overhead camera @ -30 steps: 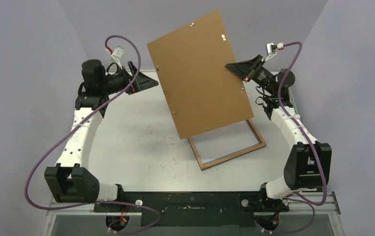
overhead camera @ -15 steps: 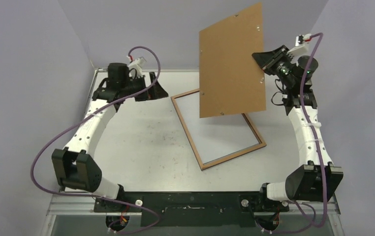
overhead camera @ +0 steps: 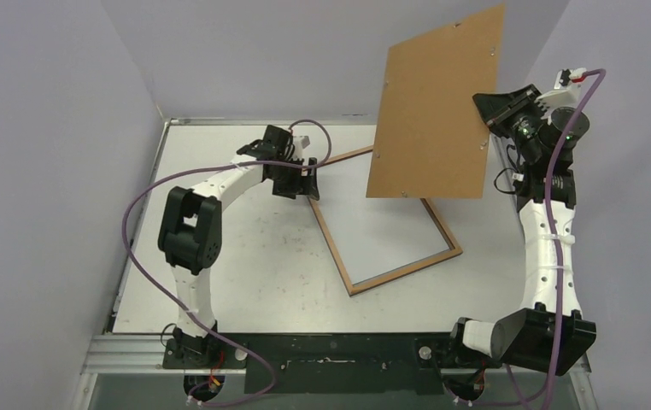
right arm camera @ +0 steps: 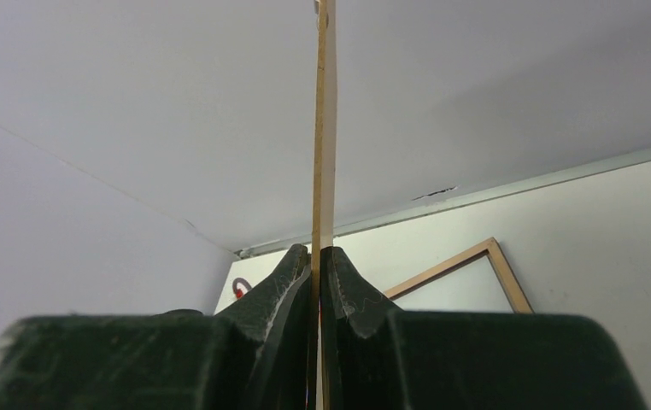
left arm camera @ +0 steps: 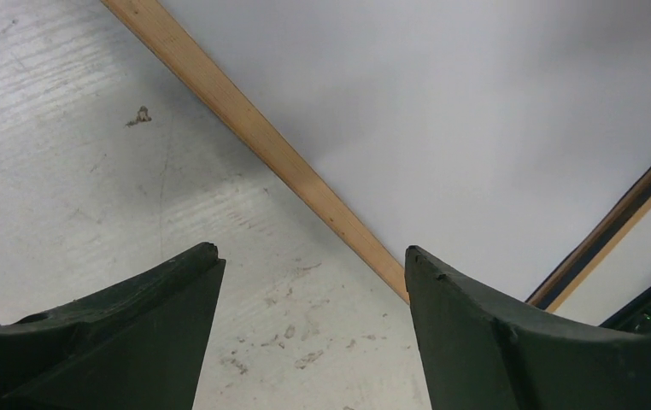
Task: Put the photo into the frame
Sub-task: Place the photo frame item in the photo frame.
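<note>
The right fingers [right arm camera: 281, 295], closed on the edge of the brown board [overhead camera: 431, 107], have swung it up and away to the right rear. This uncovers the frame [overhead camera: 399, 272], which lies back-up on the table [overhead camera: 245, 256], while the left fingers [left arm camera: 147, 316] have dropped to its far left corner, spread open and holding nothing. The frame now looks ready for loading, yet the photo cannot be made out, unless the pale sheet [overhead camera: 382, 231] inside the frame is its back. No brand, label or writing is readable.
</note>
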### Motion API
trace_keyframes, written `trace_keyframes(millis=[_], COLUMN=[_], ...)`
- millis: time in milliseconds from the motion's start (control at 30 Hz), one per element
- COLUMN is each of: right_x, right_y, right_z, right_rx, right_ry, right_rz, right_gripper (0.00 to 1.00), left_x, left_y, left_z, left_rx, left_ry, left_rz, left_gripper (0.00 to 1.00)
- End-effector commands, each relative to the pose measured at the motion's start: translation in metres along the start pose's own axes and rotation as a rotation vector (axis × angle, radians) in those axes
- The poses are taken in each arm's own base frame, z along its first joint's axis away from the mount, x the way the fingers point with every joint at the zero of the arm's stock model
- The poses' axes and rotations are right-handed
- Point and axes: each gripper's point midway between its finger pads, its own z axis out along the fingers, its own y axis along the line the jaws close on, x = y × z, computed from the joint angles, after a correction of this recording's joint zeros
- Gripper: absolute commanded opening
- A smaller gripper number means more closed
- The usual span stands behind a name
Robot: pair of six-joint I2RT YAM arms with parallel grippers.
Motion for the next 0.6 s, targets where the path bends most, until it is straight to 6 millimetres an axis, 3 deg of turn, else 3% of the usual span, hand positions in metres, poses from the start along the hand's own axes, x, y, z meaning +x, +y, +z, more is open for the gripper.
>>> trace_keyframes(millis=[0,133,333,567], right_x=[-0.019,0.009,0.065,0.119], right_y=[0.024,0.011,-0.003,-0.01], right_z=[-0.004,0.001,-0.003,0.013], right_rx=[-0.098,-0.109,-0.149,-0.22], right_ry=[-0.051,0.069,0.296,0.508], right_rz=[-0.007,0.01,0.075,0.01], right_gripper=[0.05,0.05,0.05,0.05], left_x=[-0.028,-0.04,-0.076,-0.082], left_y=[-0.003,0.002,0.035,0.065], left_z=[0.012,0.01,-0.035,-0.054], left_rx=[-0.005,0.025,0.067,0.082], left_ry=[-0.062,-0.086,-0.205,-0.229], left_rz=[0.044,0.013,-0.071,-0.102], left_gripper=[0.74,0.67,0.61,0.6])
